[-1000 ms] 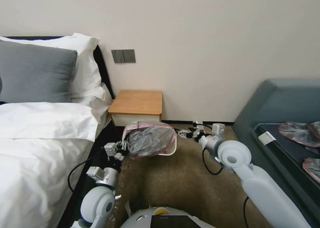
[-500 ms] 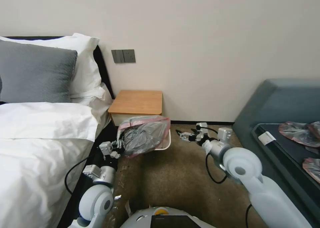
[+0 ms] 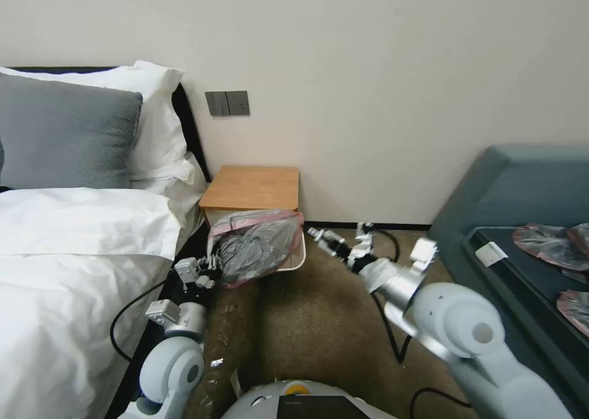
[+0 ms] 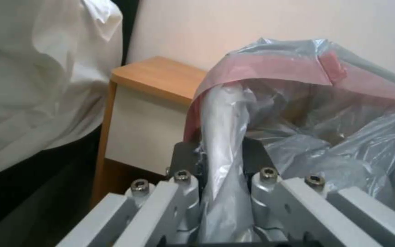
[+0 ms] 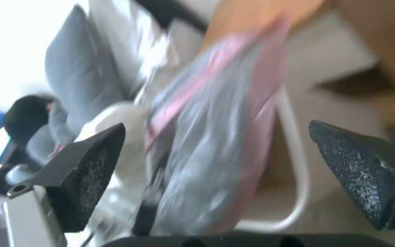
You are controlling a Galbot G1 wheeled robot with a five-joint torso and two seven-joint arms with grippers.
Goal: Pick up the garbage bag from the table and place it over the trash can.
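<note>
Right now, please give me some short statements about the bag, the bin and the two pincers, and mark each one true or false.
1. The left pincer is shut on the garbage bag. True.
2. The garbage bag lies flat on the table. False: it hangs over the trash can, in front of the table.
3. The right pincer is open and holds nothing. True.
4. The trash can stands on the bed. False: it is on the carpet.
5. More bags lie on the sofa. True.
</note>
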